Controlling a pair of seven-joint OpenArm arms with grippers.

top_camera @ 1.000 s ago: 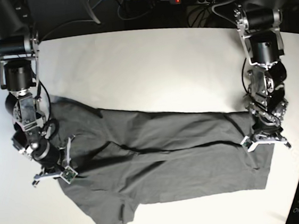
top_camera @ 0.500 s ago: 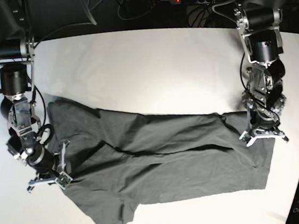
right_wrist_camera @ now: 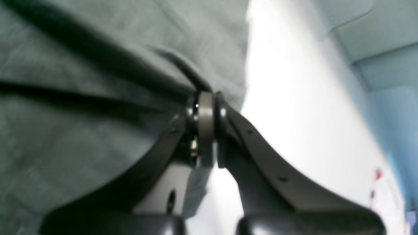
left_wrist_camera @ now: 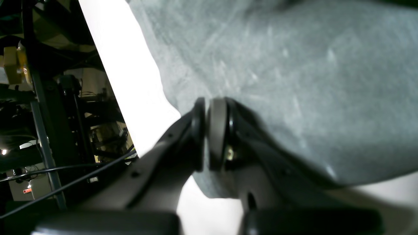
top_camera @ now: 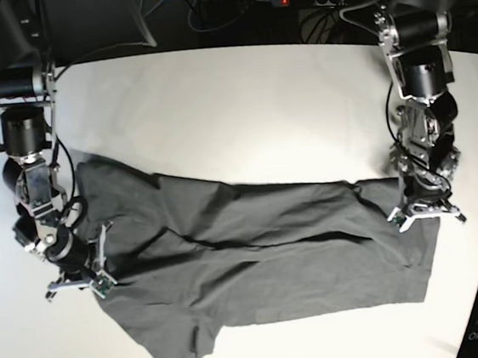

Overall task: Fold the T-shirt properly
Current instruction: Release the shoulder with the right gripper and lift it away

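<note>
On white table point(top_camera: 240, 110), T-shirt point(top_camera: 265, 262) spread — wrist views alone show left end effector point(left_wrist_camera: 210, 107), right end effector point(right_wrist_camera: 204, 98) pinching its edges.

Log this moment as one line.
left gripper: shut on dark grey cotton T-shirt | right gripper: shut on T-shirt | white table

1 T-shirt point(top_camera: 265, 262), 1 table point(top_camera: 232, 111), 2 end effectors.

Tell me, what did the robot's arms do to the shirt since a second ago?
The right gripper, shut on the shirt, slid a little toward the table's edge. The left gripper, also shut on the shirt, pulled back a little. Both grips stayed shut; the shirt's middle folds shifted a little and its near edge stayed put.
</note>
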